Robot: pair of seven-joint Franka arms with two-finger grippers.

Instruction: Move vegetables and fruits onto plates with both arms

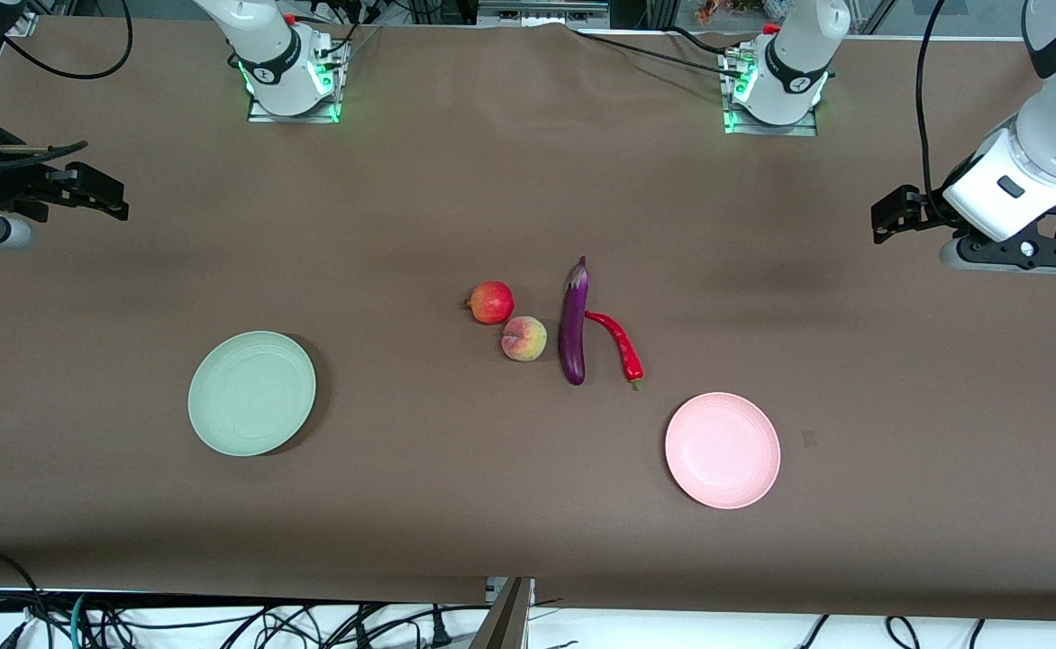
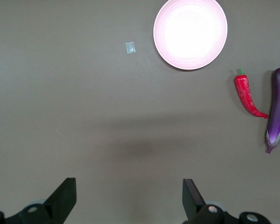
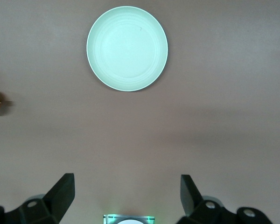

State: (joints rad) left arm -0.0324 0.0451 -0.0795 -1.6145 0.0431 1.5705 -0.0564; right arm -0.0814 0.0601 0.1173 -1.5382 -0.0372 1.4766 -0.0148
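Nothing moved yet: eggplant (image 1: 574, 323), chili (image 1: 619, 344), peach (image 1: 524, 339) and pomegranate (image 1: 491, 302) sit clustered at frame centre in the front view, all on the table, both plates bare. Peach lies just beside the eggplant, and the chili's tip looks to touch the eggplant's other flank.

Green plate (image 1: 251, 393) lower left of frame, pink plate (image 1: 723, 450) lower right, nearer the camera than the produce.

Left gripper (image 1: 888, 219) hangs at the right edge of the frame over bare table, jaws wide, holding nothing. Right gripper (image 1: 95, 191) at the left edge, likewise spread and empty. Both well apart from the cluster.

My plan: fruits to the right arm, vegetables to the left, so the arms don't cross. I'd start with the outer pieces, pomegranate and chili, to free room around the crowded middle. Grip the eggplant across its width near mid-length; glossy skin may slip. Round fruit may roll if nudged.

Surface: plain brown cloth (image 1: 420, 198), faint wrinkles, small pale scrap (image 2: 130, 47) near the pink plate. Cables trail along the lower edge of the frame, arm bases lit green up top
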